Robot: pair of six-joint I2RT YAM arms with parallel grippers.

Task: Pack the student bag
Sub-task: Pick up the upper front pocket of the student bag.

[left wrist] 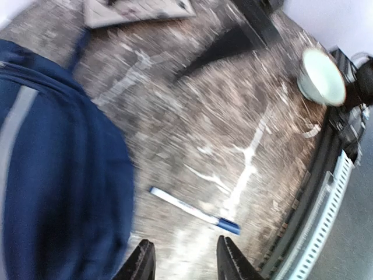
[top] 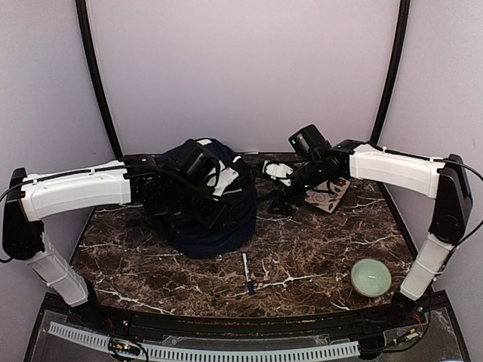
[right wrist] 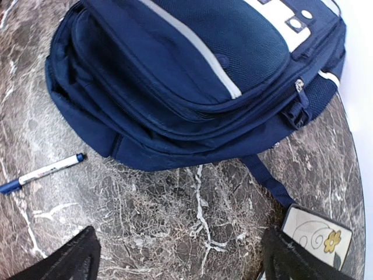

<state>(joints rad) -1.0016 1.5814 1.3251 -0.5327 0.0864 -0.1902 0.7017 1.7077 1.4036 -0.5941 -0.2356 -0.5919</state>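
The student bag (top: pixel 204 207), navy with white trim, lies closed on the marble table left of centre; it also fills the top of the right wrist view (right wrist: pixel 186 76) and the left side of the left wrist view (left wrist: pixel 58 163). My left gripper (top: pixel 225 181) hangs over the bag's right side. In its own blurred view the left gripper (left wrist: pixel 185 263) is open, with nothing between the jaws. My right gripper (top: pixel 282 188) hovers just right of the bag, and in its own view it (right wrist: pixel 178 262) stands wide open over bare marble.
A white pen with a blue cap (top: pixel 247 273) lies in front of the bag, also seen as the pen (left wrist: pixel 192 209) and the pen (right wrist: pixel 44 172). A patterned booklet (top: pixel 328 194) lies under the right arm. A pale green bowl (top: pixel 371 277) sits front right.
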